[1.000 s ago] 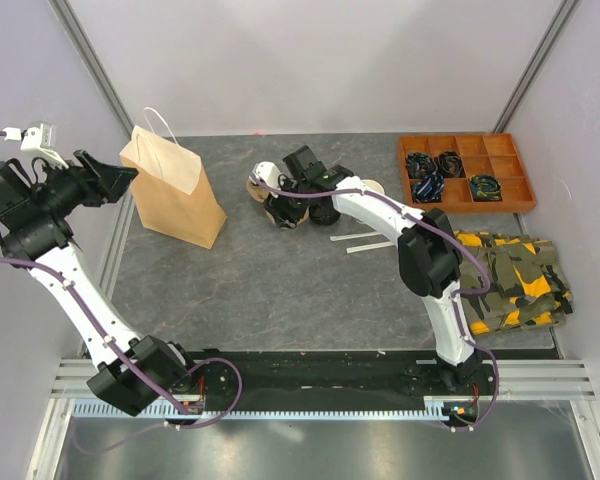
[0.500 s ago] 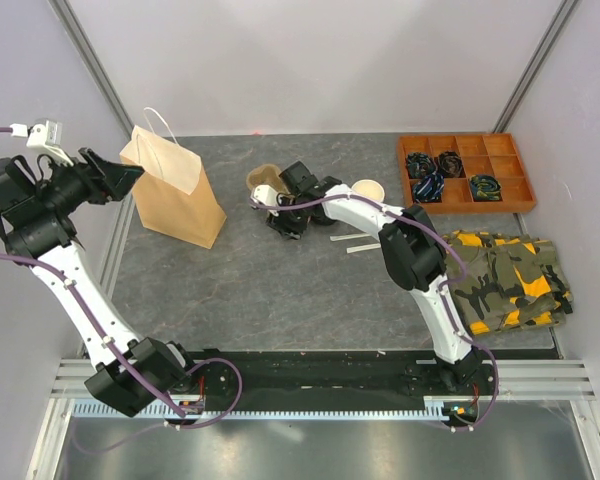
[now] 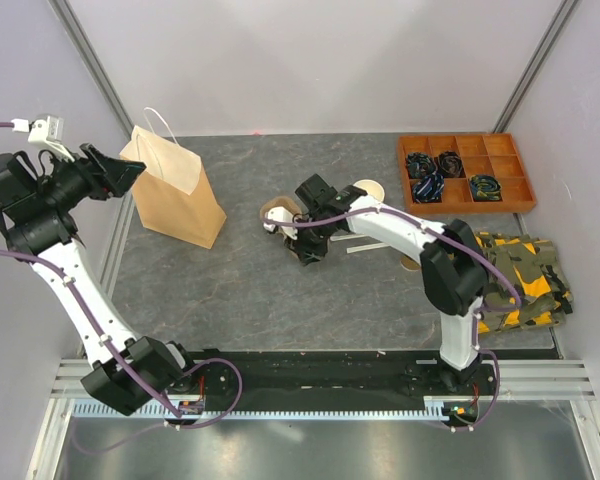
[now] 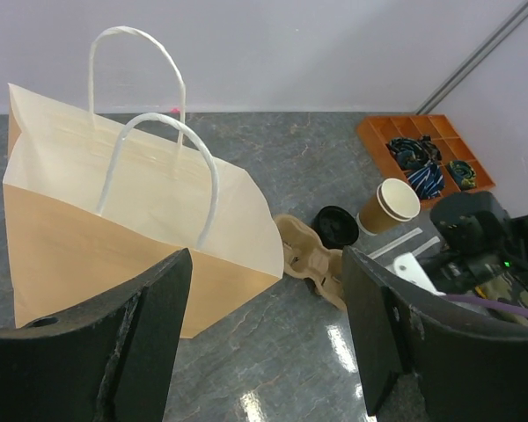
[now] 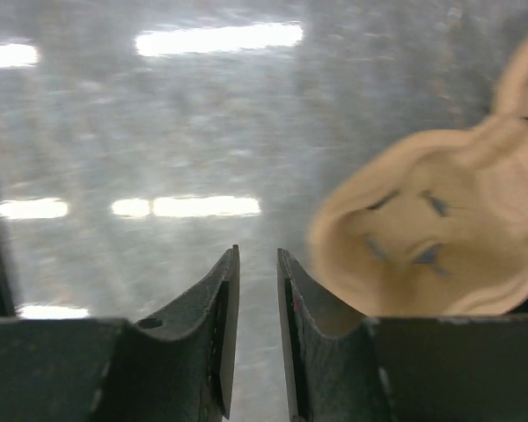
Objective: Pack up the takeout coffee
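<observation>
The right fingers [image 5: 218, 334] are drawn close, with only a narrow slit between the tips and nothing pinched. They hang low over the bare grey counter [image 3: 260, 290]. The moulded-pulp cup carrier [image 5: 422, 237] lies just beside them, off to one side of the slit. No part of its rim is between the tips, and whether it touches the outer finger cannot be told. Farther out, a tan kraft-paper cup [image 4: 389, 204] stands upright on the counter beyond the carrier, with its white inside showing. A round black lid [image 4: 336, 224] lies flat between that cup and the carrier. Neither is in the carrier or in the bag. The left fingers [image 4: 114, 352] are spread wide and hold nothing. They are raised at the near side of the upright paper bag [image 4: 132, 220], whose mouth stands open with its white handles up. An orange compartment tray [image 4: 427, 158] with dark coiled items sits at the far right, well apart from the work. Assessment: the step in hand appears to be taking or shifting the carrier. To do it well, the right fingers should widen first, then move sideways until one tip is inside a cup well and the other outside the wall, and only then pinch. Pulp is light and will slide if nudged by nearly joined tips. The lid and cup sit close by and should not be swept.
</observation>
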